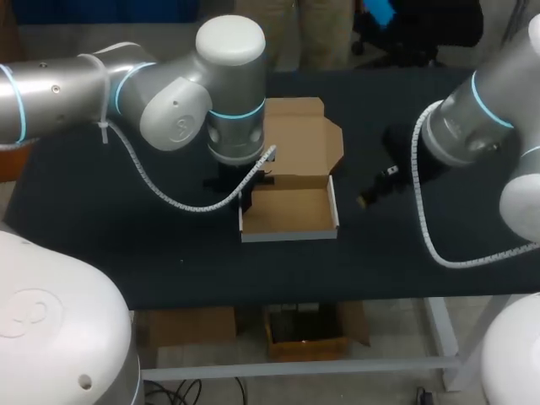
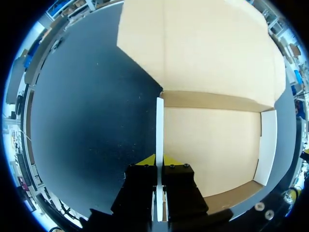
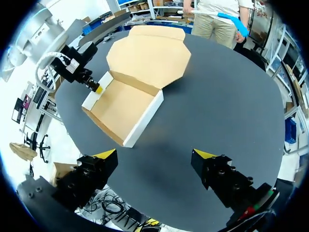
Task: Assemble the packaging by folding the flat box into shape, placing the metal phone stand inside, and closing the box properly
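The left claw (image 2: pixel 158 160) is clamped on the box wall (image 2: pixel 160 125); folding looks nearly done. The right claw (image 3: pixel 155 154) is held open, empty, box ahead. The unseen stand is probably wanted next.

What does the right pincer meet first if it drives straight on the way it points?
Most likely bare table, just short of the box. The right pincer is open, nothing between its tips. Depth unclear; it could clip the box.
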You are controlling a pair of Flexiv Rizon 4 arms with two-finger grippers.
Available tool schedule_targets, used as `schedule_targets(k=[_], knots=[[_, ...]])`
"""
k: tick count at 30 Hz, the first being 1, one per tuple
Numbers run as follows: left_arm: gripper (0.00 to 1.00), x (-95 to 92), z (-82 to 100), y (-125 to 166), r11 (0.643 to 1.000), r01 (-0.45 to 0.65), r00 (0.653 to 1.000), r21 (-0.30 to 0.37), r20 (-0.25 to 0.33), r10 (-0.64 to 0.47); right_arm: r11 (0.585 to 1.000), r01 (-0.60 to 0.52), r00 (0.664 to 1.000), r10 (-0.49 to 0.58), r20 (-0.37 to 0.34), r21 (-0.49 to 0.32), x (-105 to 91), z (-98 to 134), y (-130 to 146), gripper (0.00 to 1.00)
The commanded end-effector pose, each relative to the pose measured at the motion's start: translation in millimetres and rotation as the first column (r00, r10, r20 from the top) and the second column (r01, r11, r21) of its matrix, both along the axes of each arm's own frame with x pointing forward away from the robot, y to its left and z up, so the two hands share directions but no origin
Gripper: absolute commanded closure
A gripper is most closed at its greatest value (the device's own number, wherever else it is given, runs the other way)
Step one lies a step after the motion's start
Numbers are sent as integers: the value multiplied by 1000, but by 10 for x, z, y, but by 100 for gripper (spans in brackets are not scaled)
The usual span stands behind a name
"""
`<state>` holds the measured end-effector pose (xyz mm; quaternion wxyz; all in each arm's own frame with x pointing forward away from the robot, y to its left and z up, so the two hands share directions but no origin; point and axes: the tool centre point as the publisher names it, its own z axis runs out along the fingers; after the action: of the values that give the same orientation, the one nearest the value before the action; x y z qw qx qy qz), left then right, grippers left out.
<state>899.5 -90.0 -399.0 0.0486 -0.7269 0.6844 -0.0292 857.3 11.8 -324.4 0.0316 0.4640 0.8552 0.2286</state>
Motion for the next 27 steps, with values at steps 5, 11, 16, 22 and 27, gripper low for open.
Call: schedule_targets(k=[5,11,16,22,27], knots=[[100,-15,19,29,1000,4,1000,1,4,-4,929,-325,942,300,153,176,-114,45,-241,0],[100,-19,24,36,1000,12,1000,2,10,-12,857,-463,878,410,245,227,-240,165,-400,0],[100,-19,20,41,1000,10,1000,7,12,-10,841,-490,866,441,234,230,-294,227,-473,0],[100,-10,15,39,1000,7,1000,10,14,-7,823,-525,845,475,246,218,-451,290,-527,0],[100,-9,14,35,1000,1,1000,16,17,-2,831,-530,841,489,231,167,-542,323,-521,0]])
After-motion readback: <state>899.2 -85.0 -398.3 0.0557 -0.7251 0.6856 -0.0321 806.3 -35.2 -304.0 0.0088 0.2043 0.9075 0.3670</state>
